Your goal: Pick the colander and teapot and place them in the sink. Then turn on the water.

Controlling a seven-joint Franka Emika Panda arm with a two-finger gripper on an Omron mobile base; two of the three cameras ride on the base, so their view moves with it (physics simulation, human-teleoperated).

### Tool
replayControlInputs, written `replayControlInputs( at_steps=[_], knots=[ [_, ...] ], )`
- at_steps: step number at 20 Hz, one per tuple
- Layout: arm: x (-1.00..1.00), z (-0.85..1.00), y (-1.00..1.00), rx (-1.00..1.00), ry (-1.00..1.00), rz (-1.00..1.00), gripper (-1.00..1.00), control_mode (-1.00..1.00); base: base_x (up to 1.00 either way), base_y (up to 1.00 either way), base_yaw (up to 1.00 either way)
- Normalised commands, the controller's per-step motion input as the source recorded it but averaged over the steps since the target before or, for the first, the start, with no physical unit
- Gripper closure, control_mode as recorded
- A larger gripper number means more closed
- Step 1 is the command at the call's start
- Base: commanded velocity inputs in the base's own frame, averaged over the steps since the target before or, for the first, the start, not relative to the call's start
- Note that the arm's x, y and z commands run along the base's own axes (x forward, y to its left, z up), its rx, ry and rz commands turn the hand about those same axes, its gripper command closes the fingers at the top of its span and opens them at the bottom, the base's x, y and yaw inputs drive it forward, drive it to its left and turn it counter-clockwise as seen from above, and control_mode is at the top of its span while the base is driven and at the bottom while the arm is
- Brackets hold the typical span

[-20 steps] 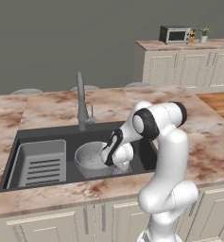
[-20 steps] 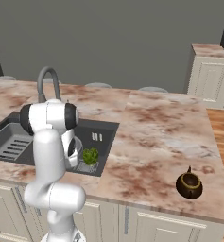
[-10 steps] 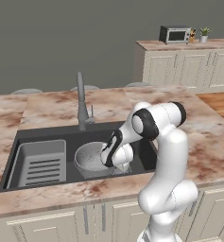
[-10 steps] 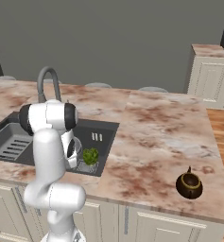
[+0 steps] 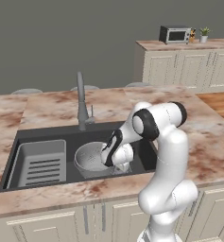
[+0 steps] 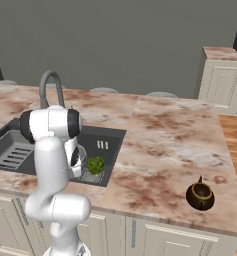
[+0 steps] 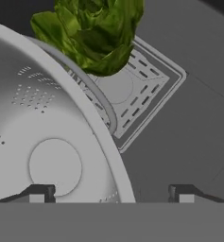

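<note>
Pinkish marble counter (image 5: 47,106) surrounds the dark sink (image 5: 144,151), where the colander (image 5: 90,158) sits on the basin floor near its middle, beside the ribbed tray (image 5: 40,163) at the left end. Over the colander's right rim the gripper (image 7: 111,191) hangs with fingers spread wide, one inside the bowl and one outside, seemingly gripping nothing. A green leafy bunch (image 7: 92,30) lies by the drain. Well apart, the teapot (image 6: 200,195) stands near the counter's front right edge.
</note>
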Motion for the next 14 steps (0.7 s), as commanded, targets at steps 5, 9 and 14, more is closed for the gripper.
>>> replayControlInputs(
  at_steps=[5,9,14],
  knots=[
    [0.0,0.44,-0.14,0.01,0.0,0.02,-1.0,-1.0,0.0,0.0,0.0],
    [0.0,0.53,-0.15,0.01,0.0,0.02,-1.0,-1.0,0.0,0.0,0.0],
    [-0.04,0.57,-0.24,0.0,-0.02,0.05,-1.0,-1.0,0.0,0.0,0.0]
  ],
)
